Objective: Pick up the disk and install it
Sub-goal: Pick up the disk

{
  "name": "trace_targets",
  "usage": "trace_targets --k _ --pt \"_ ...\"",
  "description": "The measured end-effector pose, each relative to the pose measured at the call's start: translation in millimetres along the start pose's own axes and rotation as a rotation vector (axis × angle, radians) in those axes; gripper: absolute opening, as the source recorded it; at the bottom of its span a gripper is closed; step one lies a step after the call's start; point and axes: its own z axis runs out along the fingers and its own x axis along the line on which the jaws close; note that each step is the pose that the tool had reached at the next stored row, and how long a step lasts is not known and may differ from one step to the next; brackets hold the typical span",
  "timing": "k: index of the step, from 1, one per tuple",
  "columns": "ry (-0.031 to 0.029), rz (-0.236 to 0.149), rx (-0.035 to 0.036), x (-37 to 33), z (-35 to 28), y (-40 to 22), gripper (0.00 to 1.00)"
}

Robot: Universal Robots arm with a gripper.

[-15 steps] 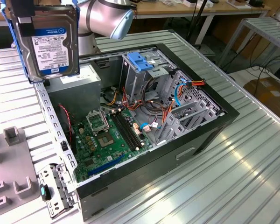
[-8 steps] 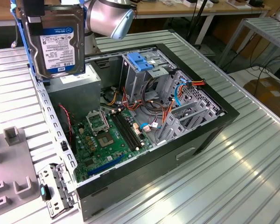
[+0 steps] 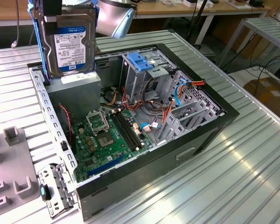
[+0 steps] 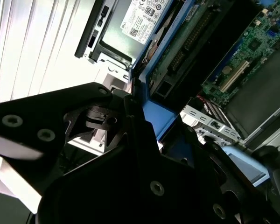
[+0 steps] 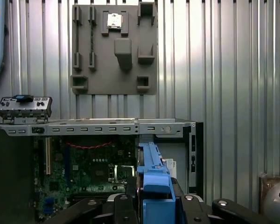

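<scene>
disk (image 3: 69, 44) | silver-grey, blue side rails | upright, aloft | above open computer case (image 3: 144, 175)

Ribbed aluminium bench (image 3: 252, 177), streaked with bright glare. At the far side, wooden tables (image 3: 168, 10). Toward the exterior view's right, a second ribbed metal table (image 3: 266, 25), dark floor (image 3: 233, 58) strewn with cables (image 3: 253, 70), a cardboard box (image 3: 270, 88).

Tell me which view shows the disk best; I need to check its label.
The exterior view: the disk hangs upright above the case, label facing the camera. Both wrist views show its blue rail edge-on.
</scene>
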Motion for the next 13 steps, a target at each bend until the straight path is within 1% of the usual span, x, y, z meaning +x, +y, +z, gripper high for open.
trace_targets --k 1,2,6,7,8,11,13 --pt "0.0000 0.000 -0.0001 0.8 0.1 -0.9 0.37" --pt "0.0000 0.000 -0.0001 3.6 0.3 -1.5 0.37" --pt "0.0000 0.000 0.0000 10.1 0.7 -1.8 0.37" --pt "0.0000 0.000 -0.0001 13.4 0.9 -1.9 0.37" --pt "0.0001 0.000 -0.0001 15.3 0.9 -1.9 0.37" --pt "-0.0001 0.000 0.0001 19.1 1.4 -2.3 0.37" --pt "0.0002 0.000 0.0000 19.3 1.6 -4.1 0.37"
